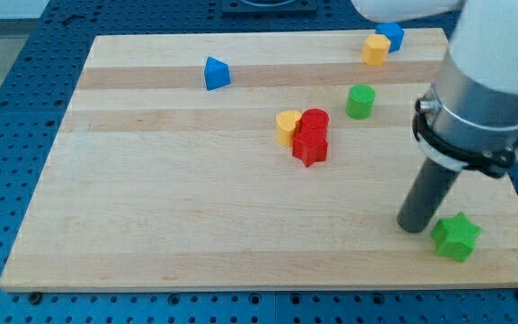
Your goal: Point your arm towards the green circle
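The green circle (361,101) is a short green cylinder standing on the wooden board (196,207) at the upper right of centre. My tip (413,226) rests on the board at the lower right, well below and to the right of the green circle. A green star (457,237) lies just to the right of my tip, close to it or touching. The arm's grey and white body covers the board's right side above the rod.
A yellow heart (287,126), a red cylinder (315,120) and a red star (310,145) cluster at the centre. A blue triangular block (216,73) sits at the upper left. A yellow block (375,49) and a blue block (390,36) sit at the top right edge.
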Controlling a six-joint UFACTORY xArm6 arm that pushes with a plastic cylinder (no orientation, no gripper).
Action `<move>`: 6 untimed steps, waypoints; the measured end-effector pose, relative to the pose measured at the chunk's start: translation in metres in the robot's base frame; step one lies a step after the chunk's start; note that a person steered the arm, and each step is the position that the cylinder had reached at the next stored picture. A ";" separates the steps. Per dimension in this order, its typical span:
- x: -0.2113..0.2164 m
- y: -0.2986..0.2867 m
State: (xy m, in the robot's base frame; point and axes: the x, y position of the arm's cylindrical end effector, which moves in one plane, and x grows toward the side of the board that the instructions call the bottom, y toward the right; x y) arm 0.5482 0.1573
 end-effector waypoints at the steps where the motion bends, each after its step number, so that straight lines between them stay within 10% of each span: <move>1: -0.030 -0.005; 6: -0.135 -0.036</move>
